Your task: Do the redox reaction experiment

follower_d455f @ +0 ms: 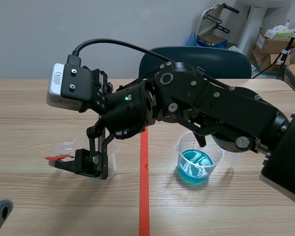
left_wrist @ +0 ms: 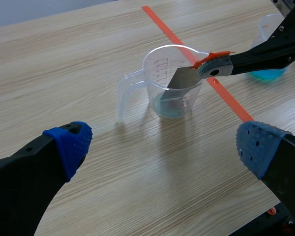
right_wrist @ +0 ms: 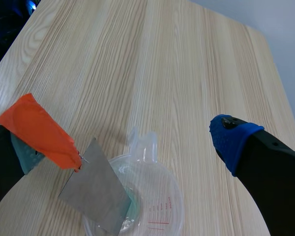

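Right wrist view: your right hand (right_wrist: 123, 145) gapes wide, the metal strip (right_wrist: 96, 196) apparently stuck to one finger by its orange tab (right_wrist: 37, 130) and dipping into the cup (right_wrist: 174, 196), so next let it come free there.

The sheet (right_wrist: 96, 199) is matt grey metal, the cup (left_wrist: 157, 73) clear smooth plastic, the table (left_wrist: 88, 59) wood-grain.

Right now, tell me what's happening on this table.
The right gripper hangs over a clear plastic measuring cup with a handle. It is dipping a thin grey metal sheet with an orange tape tab towards the little blue-green liquid at the cup's bottom. The tab sits against one finger, and the fingers stand apart. The left gripper is open and short of that cup, holding nothing. A second clear cup of blue liquid stands across the orange-red tape line.
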